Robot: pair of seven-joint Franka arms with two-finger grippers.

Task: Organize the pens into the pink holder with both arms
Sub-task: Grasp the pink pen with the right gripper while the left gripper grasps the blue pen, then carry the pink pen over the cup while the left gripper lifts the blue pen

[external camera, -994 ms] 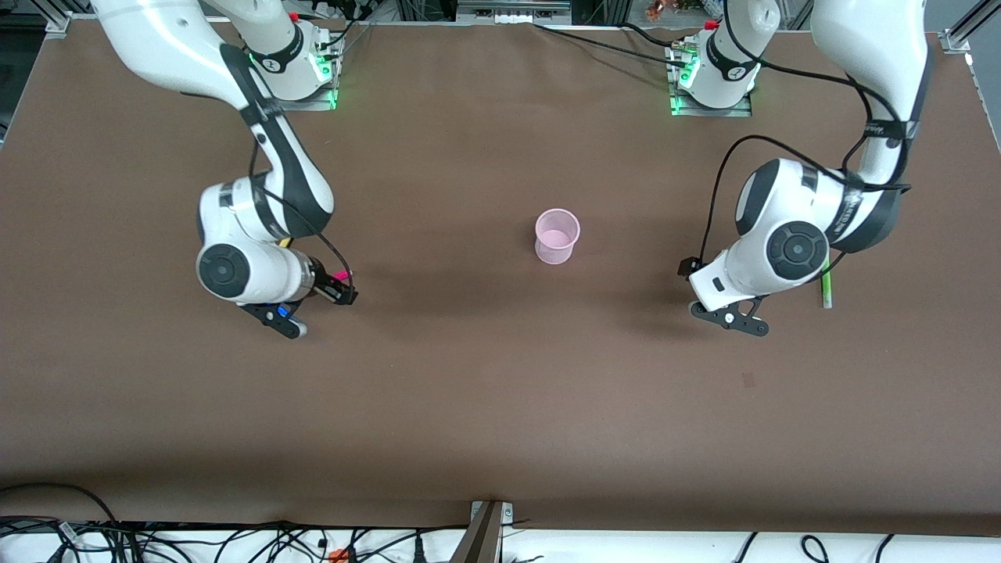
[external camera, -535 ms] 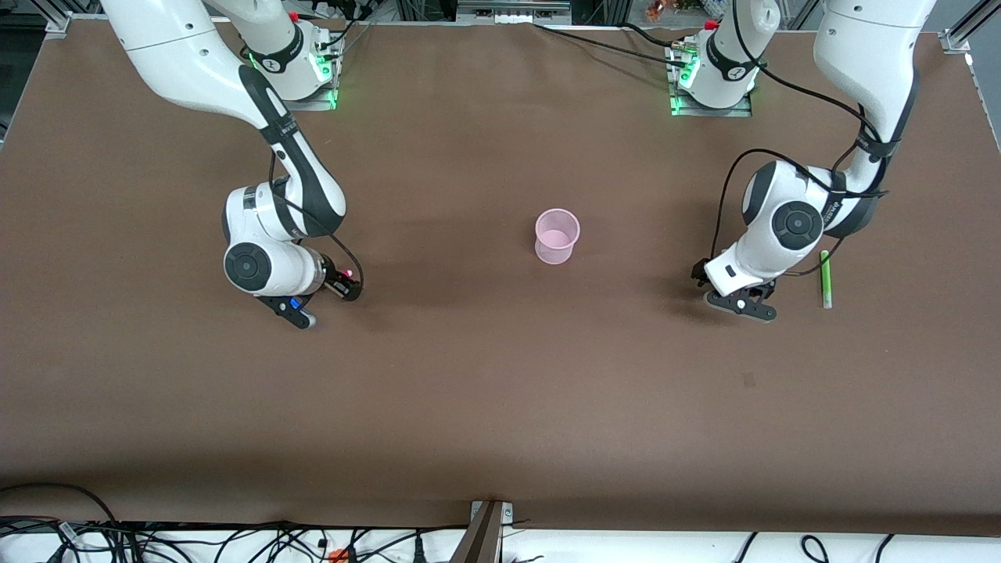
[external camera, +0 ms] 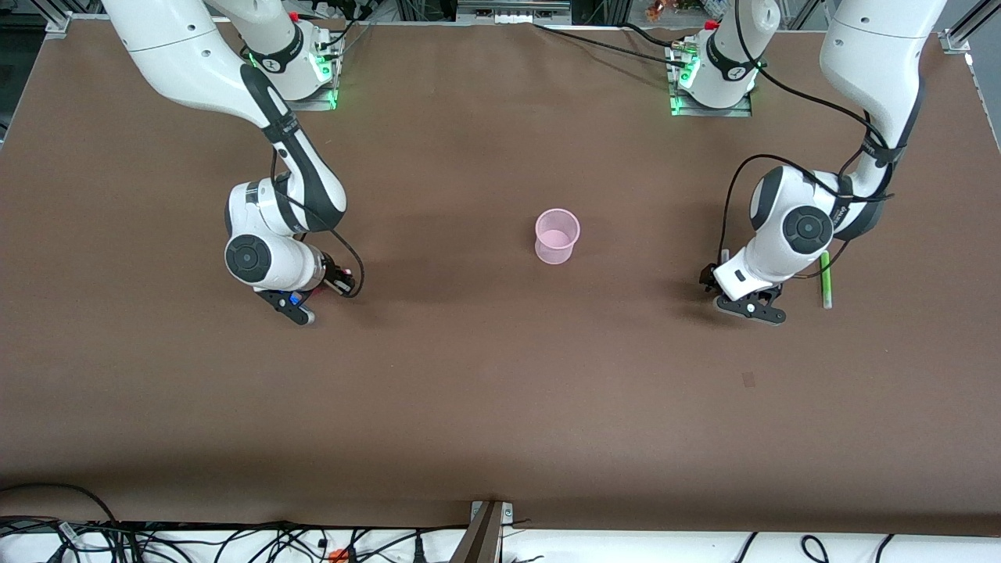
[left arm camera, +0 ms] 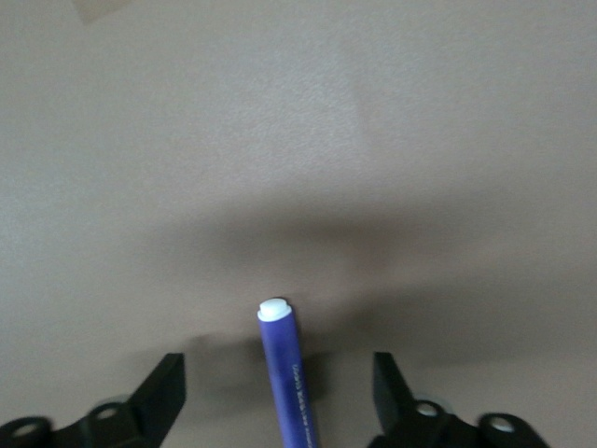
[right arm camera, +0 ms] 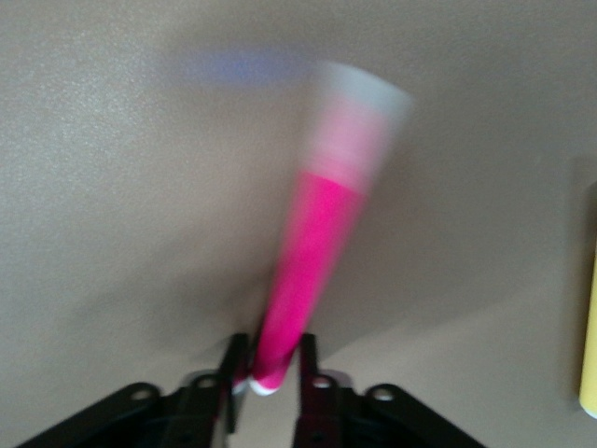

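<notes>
across the brown table (external camera: 500,407) two white arms reach down from bases along its top edge, one at each end. the right arm (external camera: 266,164) bends low toward its own end of the table; the left arm (external camera: 821,211) does the same at the other end.

mid-table, between the two arms and well apart from both, stands the pink holder (external camera: 557,236) — upright, with no pen in it.

the right gripper (right arm camera: 269,385) sits low at the table, its fingers (right arm camera: 308,359) closing around the pale end of the magenta pen (right arm camera: 312,271), which tilts up and away from the jaws. in the front view only a speck of that pen's pink shows at the wrist.

the left gripper (left arm camera: 280,397) hangs just above the table with its fingers (left arm camera: 163,387) spread, one on either side of the purple pen (left arm camera: 284,369) and not touching it; the pen lies flat on the table between them, its pale tip pointing away from the wrist.

beside the left arm's wrist, toward that arm's end of the table, lies the green pen (external camera: 825,279), running nearer-to-farther from the front camera.

a sliver of the yellow pen (right arm camera: 590,345) shows at the edge of the right wrist view, lying on the table near the magenta one.
</notes>
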